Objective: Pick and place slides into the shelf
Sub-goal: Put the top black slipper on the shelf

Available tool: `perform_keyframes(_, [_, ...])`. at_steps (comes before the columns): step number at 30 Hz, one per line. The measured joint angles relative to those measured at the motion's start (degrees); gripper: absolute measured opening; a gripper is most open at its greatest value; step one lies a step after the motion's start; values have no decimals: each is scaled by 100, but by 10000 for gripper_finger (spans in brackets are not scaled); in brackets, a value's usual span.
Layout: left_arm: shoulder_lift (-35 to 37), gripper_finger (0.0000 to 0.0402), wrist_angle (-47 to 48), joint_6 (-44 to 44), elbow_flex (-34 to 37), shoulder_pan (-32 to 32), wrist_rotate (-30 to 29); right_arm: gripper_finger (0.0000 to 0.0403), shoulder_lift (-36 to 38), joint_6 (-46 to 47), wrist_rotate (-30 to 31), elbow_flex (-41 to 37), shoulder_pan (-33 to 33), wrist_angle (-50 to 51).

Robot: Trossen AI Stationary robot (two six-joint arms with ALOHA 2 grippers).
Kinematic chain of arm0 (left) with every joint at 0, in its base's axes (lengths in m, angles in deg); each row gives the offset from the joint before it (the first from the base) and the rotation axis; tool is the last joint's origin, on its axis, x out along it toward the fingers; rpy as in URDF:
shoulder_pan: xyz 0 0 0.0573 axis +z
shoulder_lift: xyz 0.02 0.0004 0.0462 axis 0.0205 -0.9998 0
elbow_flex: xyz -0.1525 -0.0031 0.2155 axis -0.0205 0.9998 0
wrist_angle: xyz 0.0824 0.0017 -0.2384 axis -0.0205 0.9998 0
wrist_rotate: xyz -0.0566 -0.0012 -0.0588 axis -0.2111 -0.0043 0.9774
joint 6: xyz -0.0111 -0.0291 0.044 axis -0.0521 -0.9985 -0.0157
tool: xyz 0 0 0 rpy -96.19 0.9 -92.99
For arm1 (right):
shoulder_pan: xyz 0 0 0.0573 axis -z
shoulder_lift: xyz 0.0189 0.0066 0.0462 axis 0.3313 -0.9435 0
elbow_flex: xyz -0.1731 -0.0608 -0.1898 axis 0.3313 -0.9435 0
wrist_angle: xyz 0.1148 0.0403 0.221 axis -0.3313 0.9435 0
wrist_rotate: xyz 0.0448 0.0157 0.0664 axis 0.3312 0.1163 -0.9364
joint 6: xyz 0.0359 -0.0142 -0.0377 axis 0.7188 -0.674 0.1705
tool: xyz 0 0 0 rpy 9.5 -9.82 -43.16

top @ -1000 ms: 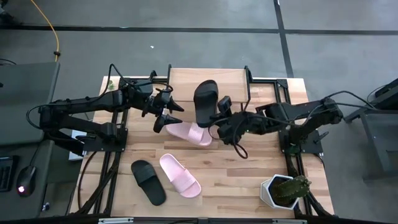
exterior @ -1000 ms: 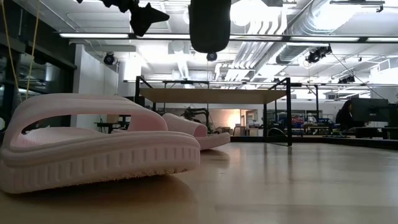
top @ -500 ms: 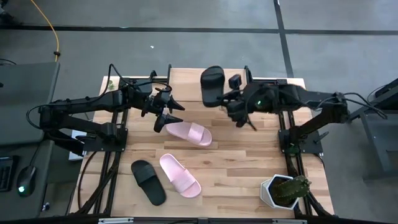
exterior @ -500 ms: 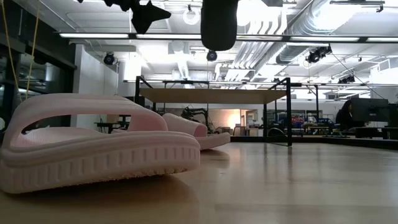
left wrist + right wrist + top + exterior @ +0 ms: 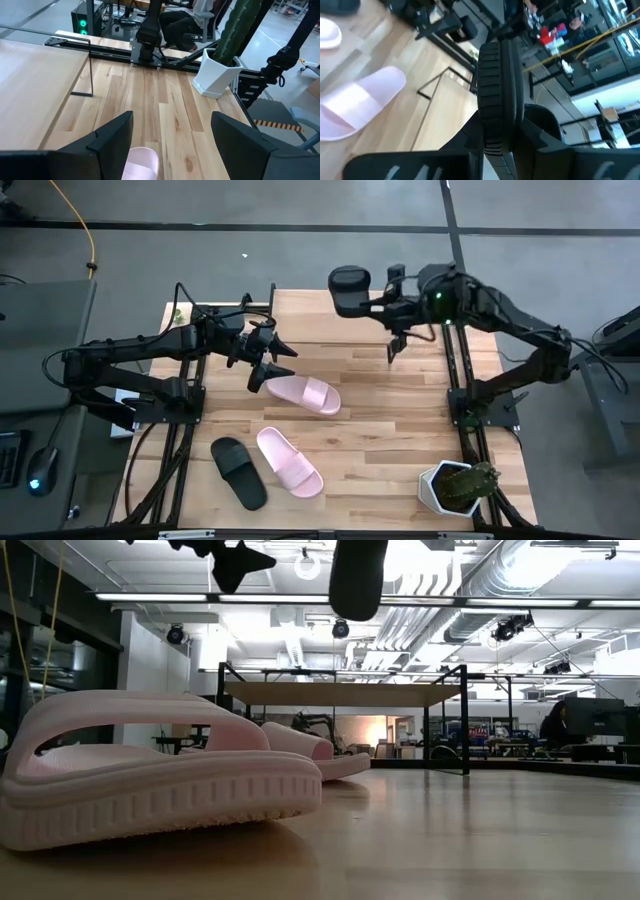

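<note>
My right gripper (image 5: 385,300) is shut on one black slide (image 5: 350,288), high above the far edge of the shelf (image 5: 300,308), whose light wooden top stands on thin black legs. In the low view this slide (image 5: 358,580) hangs far above the shelf (image 5: 335,693). My left gripper (image 5: 285,364) hovers open over a pink slide (image 5: 302,393) lying sole-down mid-table; the left wrist view shows that slide (image 5: 141,162) between the open fingers. A second pink slide (image 5: 289,461) and the other black slide (image 5: 238,471) lie sole-down near the table's near edge. My right gripper pinches the black slide between its two fingers (image 5: 470,145) at one end (image 5: 492,142), coming level from the table's right. The slide stands on edge in the hold, its ribbed side rim (image 5: 495,85) facing the wrist camera. It is lifted clear of everything.
A potted cactus in a white pot (image 5: 458,485) stands at the near right corner of the table. Black frame rails run along the table's left and right sides. Bare wood lies between the shelf and the middle pink slide.
My right gripper has carried the black slide from above the middle of the table toward the far edge and somewhat to the right, past the shelf top. The slide has tipped on the way, but still runs lengthways far-to-near. The left arm has kept still.
</note>
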Motion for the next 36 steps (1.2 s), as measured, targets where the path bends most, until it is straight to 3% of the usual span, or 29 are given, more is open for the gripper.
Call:
perform_keyframes(17, [0,257,-382,-106,0,0,4,43,-52,-120,-1577,2,1261,20])
perform_keyframes(29, [0,257,-360,-108,0,0,4,43,-457,-134,-1747,2,1438,194])
perform_keyframes(36, [0,257,-358,-110,0,0,4,43,-647,-199,-1726,0,1474,-364])
